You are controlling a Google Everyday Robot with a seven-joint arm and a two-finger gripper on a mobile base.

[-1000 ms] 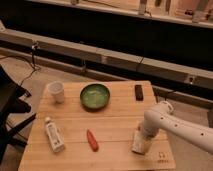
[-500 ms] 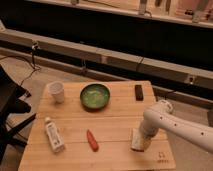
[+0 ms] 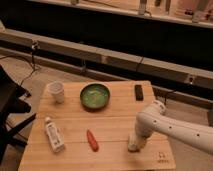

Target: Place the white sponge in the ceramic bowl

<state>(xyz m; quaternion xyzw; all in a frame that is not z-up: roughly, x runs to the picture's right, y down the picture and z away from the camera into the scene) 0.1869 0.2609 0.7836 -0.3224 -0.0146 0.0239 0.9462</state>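
The white sponge [image 3: 133, 145] is a pale block lying on the wooden table [image 3: 115, 125] near its front right. My gripper [image 3: 136, 140] points down right over the sponge, at or touching its top, and hides part of it. The white arm [image 3: 170, 127] comes in from the right. The ceramic bowl [image 3: 95, 96] has a glossy green inside and a dark rim. It stands at the back middle of the table, well to the left of and behind the gripper.
A small white cup [image 3: 56, 92] stands at the back left. A white labelled bottle [image 3: 53, 134] lies at the front left. An orange carrot [image 3: 92, 140] lies front middle. A black block [image 3: 139, 92] lies at the back right. A black chair [image 3: 10, 115] is at the left.
The arm has shifted only slightly over the sponge. The sponge and the other things stay where they were.
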